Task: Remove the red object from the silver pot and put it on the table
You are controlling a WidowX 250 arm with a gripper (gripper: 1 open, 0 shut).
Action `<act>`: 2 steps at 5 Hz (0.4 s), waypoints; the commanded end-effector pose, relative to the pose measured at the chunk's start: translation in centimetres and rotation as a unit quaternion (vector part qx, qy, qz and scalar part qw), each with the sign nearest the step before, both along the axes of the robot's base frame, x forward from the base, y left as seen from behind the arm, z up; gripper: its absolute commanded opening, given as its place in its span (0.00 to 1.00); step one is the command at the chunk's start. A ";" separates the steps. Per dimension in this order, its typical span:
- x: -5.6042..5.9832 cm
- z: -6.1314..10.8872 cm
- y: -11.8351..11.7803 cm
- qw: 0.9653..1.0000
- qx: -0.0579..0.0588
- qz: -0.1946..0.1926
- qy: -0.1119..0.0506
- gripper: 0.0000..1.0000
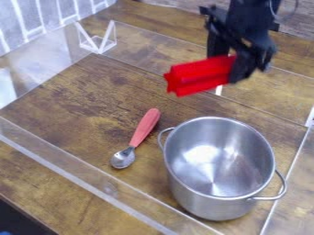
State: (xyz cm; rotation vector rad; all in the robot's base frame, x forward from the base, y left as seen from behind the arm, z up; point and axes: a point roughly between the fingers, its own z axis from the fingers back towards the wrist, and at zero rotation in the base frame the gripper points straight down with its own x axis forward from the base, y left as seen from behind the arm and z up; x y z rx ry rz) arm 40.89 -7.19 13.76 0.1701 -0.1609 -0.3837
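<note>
The red object [200, 75], a bright elongated block, hangs in the air well above the table [86, 96], up and to the left of the silver pot [221, 168]. My gripper [241, 62] is shut on the block's right end, coming down from the top of the view. The round steel pot stands at the lower right with nothing showing inside it.
A metal spoon with a pinkish-red handle [138, 138] lies on the wood left of the pot. Clear acrylic walls [50, 147] run along the table's edges, and a small clear stand [95, 39] sits at the back left.
</note>
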 end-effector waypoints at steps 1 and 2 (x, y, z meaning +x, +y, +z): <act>0.6 2.5 3.9 0.999 -0.004 0.005 -0.041 0.00; 0.6 2.0 4.4 0.998 -0.008 -0.044 -0.038 0.00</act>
